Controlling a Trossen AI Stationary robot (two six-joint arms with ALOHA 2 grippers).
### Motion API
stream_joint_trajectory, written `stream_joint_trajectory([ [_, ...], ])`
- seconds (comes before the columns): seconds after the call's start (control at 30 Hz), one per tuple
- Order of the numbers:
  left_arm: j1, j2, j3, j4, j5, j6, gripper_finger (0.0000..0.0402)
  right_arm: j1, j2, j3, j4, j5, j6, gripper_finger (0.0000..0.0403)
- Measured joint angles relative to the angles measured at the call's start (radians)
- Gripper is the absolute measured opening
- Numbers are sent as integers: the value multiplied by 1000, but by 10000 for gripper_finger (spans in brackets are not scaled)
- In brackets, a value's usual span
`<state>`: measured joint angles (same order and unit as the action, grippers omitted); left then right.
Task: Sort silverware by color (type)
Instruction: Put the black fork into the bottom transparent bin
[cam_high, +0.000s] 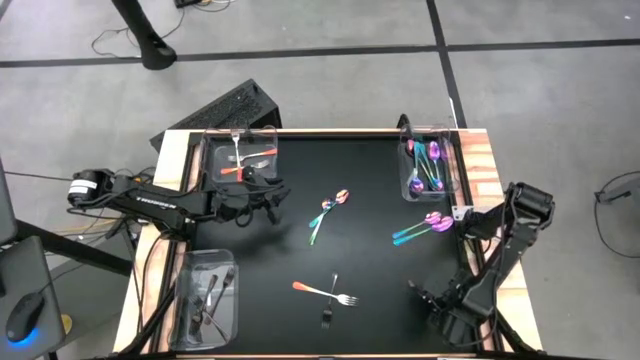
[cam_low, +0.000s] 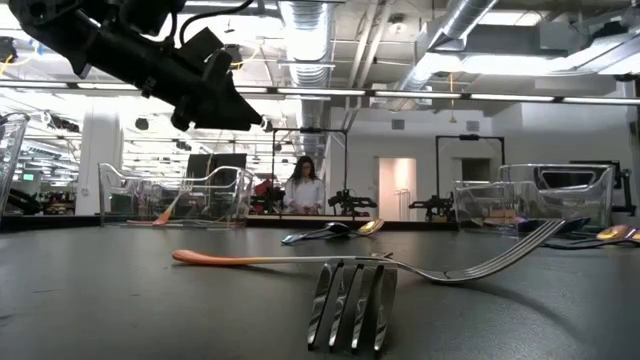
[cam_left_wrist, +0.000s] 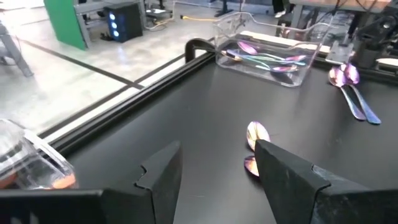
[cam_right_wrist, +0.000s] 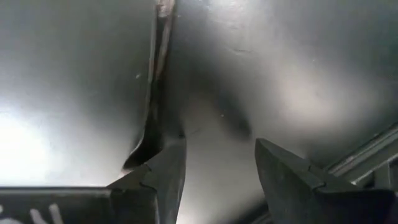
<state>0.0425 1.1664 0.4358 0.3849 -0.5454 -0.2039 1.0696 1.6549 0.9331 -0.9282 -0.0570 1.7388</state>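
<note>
My left gripper (cam_high: 266, 204) hangs open and empty above the mat, just in front of the far-left bin (cam_high: 214, 150) of orange-handled pieces; its wrist view (cam_left_wrist: 214, 152) shows two iridescent spoons (cam_left_wrist: 255, 138) lying ahead of it. My right gripper (cam_high: 420, 293) is open and low over the mat's near right corner; in its wrist view (cam_right_wrist: 217, 146) a dark slender piece (cam_right_wrist: 155, 118) lies on the mat beside one finger. Loose on the mat are iridescent spoons (cam_high: 330, 211) (cam_high: 424, 229), two crossed forks with an orange handle (cam_high: 325, 292) and a dark fork (cam_high: 327, 318). My right gripper: the dark slender piece runs up to one finger (cam_right_wrist: 165, 165) on the mat. I cannot tell whether the finger touches it.
The far-right bin (cam_high: 455, 170) holds iridescent pieces, and the near-left bin (cam_high: 186, 300) holds dark ones. In the low view the dark fork's tines (cam_low: 350, 305) and the orange-handled fork (cam_low: 300, 260) lie near the front edge. A person stands far behind the table.
</note>
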Motion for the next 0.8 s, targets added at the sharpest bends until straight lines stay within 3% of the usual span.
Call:
stream_joint_trajectory([
  [0.27,1,0,0,-5,-80,-6,189,-31,-1,121,-156,22,-67,209],
  [0.53,-4,0,0,-63,-67,-27,189,-56,1,97,10,135,-140,209],
  [0.8,-32,0,0,-172,-88,-70,189,-30,1,46,58,138,-149,209],
])
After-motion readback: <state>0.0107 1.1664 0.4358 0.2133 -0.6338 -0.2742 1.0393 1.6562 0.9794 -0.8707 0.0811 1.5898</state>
